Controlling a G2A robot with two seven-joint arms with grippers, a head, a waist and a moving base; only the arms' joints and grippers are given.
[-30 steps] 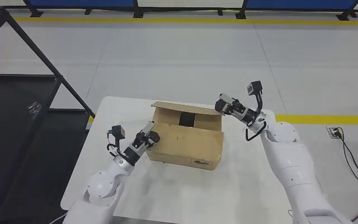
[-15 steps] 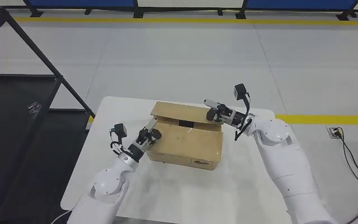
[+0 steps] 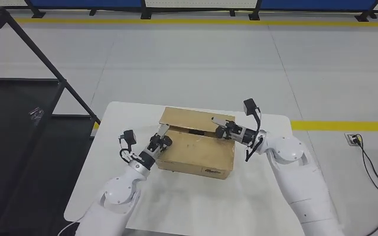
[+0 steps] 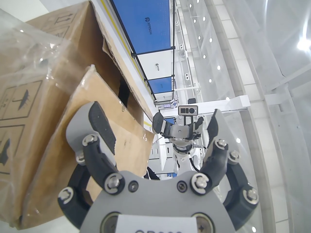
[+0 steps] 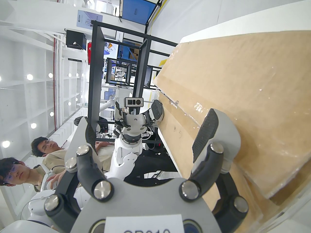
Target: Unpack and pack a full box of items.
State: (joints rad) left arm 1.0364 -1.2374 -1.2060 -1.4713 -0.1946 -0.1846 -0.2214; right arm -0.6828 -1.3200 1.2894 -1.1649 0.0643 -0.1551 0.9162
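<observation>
The cardboard box [image 3: 198, 150] stands in the middle of the white table [image 3: 177, 200]. Its top flaps are folded down, with a narrow dark gap [image 3: 198, 131] left between them. My left gripper [image 3: 163, 141] is open at the box's left end, and one pad [image 4: 100, 124] lies against a side flap [image 4: 126, 127]. My right gripper [image 3: 220, 126] is open over the right part of the top. One of its fingers [image 5: 211, 132] rests on the flap [image 5: 243, 78]. Clear tape and film cling to the cardboard [image 4: 29, 49].
A black metal frame [image 3: 41, 65] stands off the table's left side. The table has free room in front of the box [image 3: 195, 206] and a strip to its left [image 3: 112, 153]. A yellow floor line [image 3: 331, 125] runs behind the right arm.
The right gripper has swung left and down onto the box top, and the raised flaps have come down, nearly closing the box. The left gripper has stayed nearly still at the left end.
</observation>
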